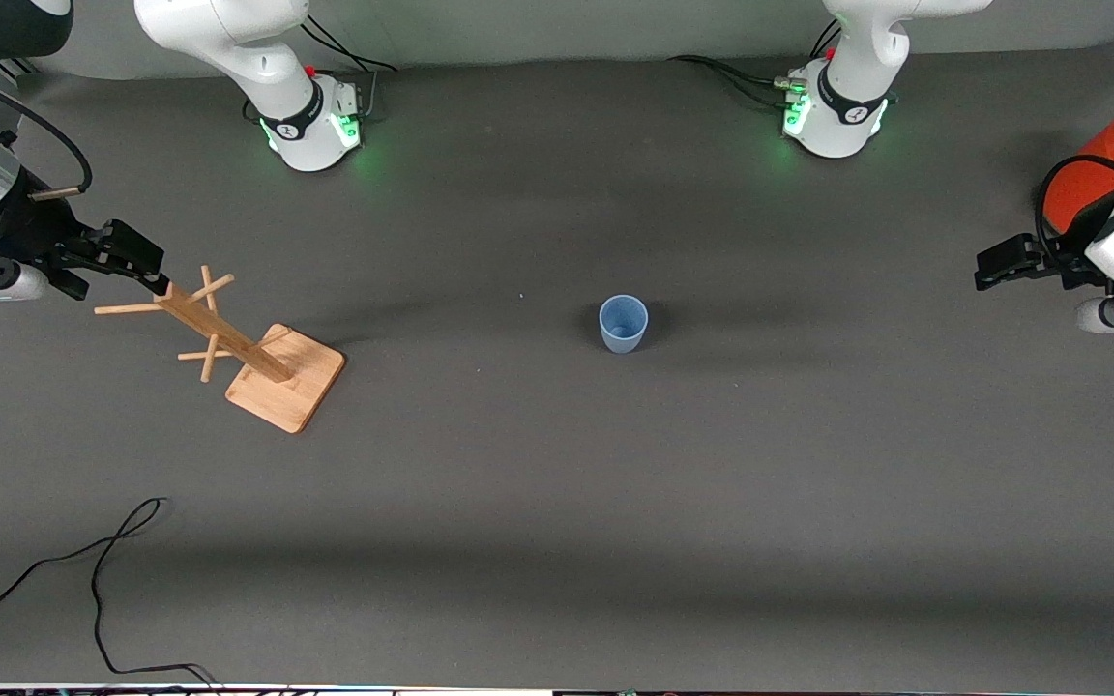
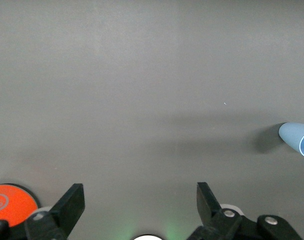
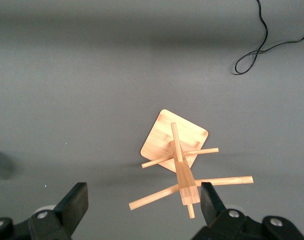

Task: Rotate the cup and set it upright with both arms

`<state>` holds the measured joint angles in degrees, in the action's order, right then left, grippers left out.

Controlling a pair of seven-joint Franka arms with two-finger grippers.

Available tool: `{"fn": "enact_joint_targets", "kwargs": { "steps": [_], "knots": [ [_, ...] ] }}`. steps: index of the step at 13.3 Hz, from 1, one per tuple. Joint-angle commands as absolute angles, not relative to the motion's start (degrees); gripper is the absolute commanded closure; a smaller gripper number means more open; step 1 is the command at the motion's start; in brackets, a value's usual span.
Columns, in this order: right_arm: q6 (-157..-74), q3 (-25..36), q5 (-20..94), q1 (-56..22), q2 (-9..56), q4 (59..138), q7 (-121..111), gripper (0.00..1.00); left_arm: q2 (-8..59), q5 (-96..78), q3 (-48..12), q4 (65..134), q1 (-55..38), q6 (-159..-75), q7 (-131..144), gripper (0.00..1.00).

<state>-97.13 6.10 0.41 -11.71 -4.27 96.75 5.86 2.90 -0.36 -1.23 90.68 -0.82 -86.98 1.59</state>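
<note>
At the frame's centre the cup (image 1: 623, 323) stands upright on the table (image 1: 557, 503); left hand (image 1: 1000, 263) at the right edge and right hand (image 1: 136, 259) at the left edge both hang spread.

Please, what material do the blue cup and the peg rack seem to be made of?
The cup looks like matte plastic: even light-blue colour, no gloss, thin rim; this is only a guess. The peg rack looks like pale unpainted wood, possibly bamboo: tan colour with faint grain on its square base and pegs.
</note>
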Motion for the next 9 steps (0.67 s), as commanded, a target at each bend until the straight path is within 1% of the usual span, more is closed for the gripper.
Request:
{"fn": "enact_joint_targets", "kwargs": {
  "steps": [1, 9],
  "knots": [
    [-95.89, 5.27, -0.26, -11.95, -3.78, 95.27, 5.63, 0.0, 3.08, 0.7, -1.32, 89.3, -0.44, -86.39, -0.78, 0.0],
    [-94.13, 5.36, -0.44, -11.87, -3.52, 95.27, 5.8, 0.0, 3.43, 0.7, -1.32, 89.38, -0.7, -87.19, -0.88, 0.0]
  ]
}}
